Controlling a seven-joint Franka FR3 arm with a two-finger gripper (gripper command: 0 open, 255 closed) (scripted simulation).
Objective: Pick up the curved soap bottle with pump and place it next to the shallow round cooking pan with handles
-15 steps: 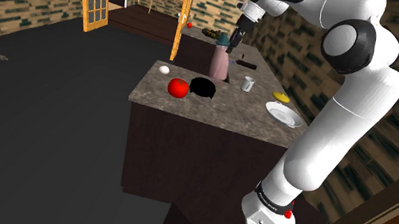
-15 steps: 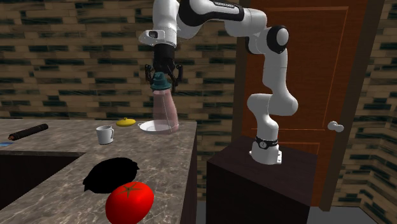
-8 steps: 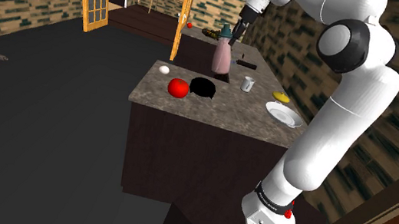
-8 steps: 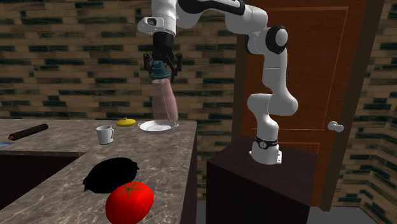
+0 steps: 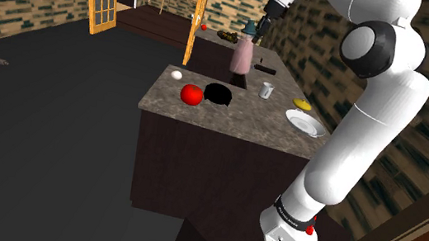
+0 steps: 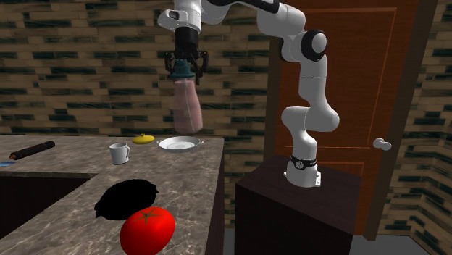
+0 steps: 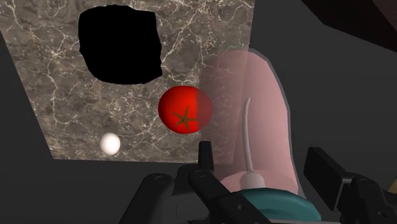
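Observation:
A translucent pink soap bottle [image 6: 187,105] with a teal pump top hangs in the air above the stone counter [image 6: 185,190]. My gripper [image 6: 187,69] is shut on its pump top. In the shoulder view the gripper [image 5: 254,27] holds the bottle [image 5: 242,58] over the counter's far side. The wrist view looks down past the bottle [image 7: 254,114], clasped between the fingers [image 7: 210,191]. The pan shows as a shallow white dish on the counter [image 6: 127,199] [image 7: 119,46], apart from the bottle.
A red tomato [image 5: 192,95] [image 6: 147,230] and a white ball [image 5: 177,75] lie beside a black shape. A white mug [image 5: 267,90], the white pan [image 5: 305,122], a yellow object [image 5: 302,104] and a dark stick [image 6: 32,150] also sit on the counter. Dark floor drops off beyond its edge.
The gripper has risen with the bottle in it, carrying it higher above the counter. The other things on the counter have not moved.

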